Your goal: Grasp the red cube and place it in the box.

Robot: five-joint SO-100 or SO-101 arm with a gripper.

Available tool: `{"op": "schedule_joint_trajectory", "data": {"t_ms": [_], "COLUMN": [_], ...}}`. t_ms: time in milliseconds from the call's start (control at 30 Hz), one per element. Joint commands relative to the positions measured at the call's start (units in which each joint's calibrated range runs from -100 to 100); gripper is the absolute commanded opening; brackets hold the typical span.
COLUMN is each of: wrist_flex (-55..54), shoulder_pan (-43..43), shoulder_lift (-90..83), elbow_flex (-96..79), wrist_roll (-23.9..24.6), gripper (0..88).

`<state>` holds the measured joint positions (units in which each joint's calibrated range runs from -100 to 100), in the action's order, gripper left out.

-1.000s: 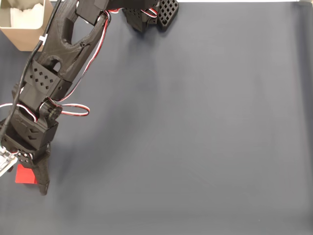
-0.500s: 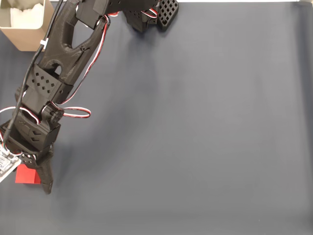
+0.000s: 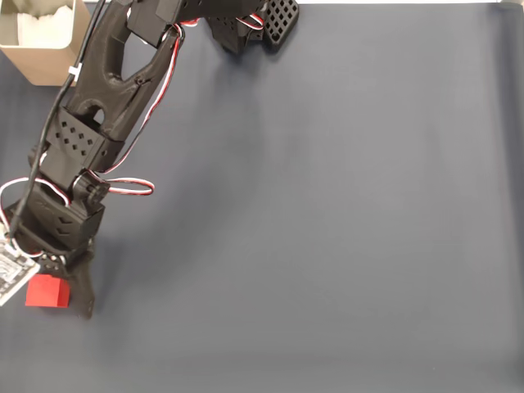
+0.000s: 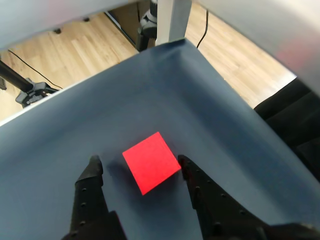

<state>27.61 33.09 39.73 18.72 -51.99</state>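
Fixed view first, from its left edge: the red cube [image 3: 46, 291] lies on the dark blue-grey worktop [image 3: 344, 213] at the near left, almost at the picture's border. The end effector [image 3: 57, 286] is down over it, at the end of the black arm [image 3: 106, 90] that slants in from the far side. One black finger [image 3: 82, 288] stands just beside the cube's right face, its tip reaching a little nearer than the cube; a white labelled part [image 3: 11, 277] sits just to the cube's far left. The box [image 3: 42, 37], beige with white inside, stands at the far left corner, well apart from the cube, partly crossed by the arm. Red, white and black wires [image 3: 123, 185] loop off the arm's right side. To the right the worktop is plain cloth.

Wrist view, again from the left: the left finger [image 4: 92, 192] rises from the bottom edge, with a clear gap of cloth between its tip and the cube [image 4: 151, 162]. The cube lies flat, turned corner-on, between the two fingers. The right finger [image 4: 205, 197] has its tip touching or nearly touching the cube's right corner; I cannot tell which. The end effector [image 4: 138, 166] is spread wide, wider than the cube, and holds nothing. Beyond the worktop's far edge lies a wooden floor [image 4: 55, 55].
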Motion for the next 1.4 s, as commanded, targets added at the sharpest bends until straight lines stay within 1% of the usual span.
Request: {"op": "schedule_joint_trajectory", "data": {"t_ms": [0, 233, 567, 1367], "wrist_flex": [-0.80, -0.72, -0.64, -0.72], "shoulder_pan": [-1.13, -1.34, -0.91, -3.26], "shoulder_lift": [-5.76, -8.71, -10.01, -11.48], "elbow_flex": [-0.65, -4.03, -4.30, -4.94], "wrist_roll": [0.34, 0.24, -0.10, 0.68], "gripper": [35.5, 35.5, 35.5, 35.8]}}
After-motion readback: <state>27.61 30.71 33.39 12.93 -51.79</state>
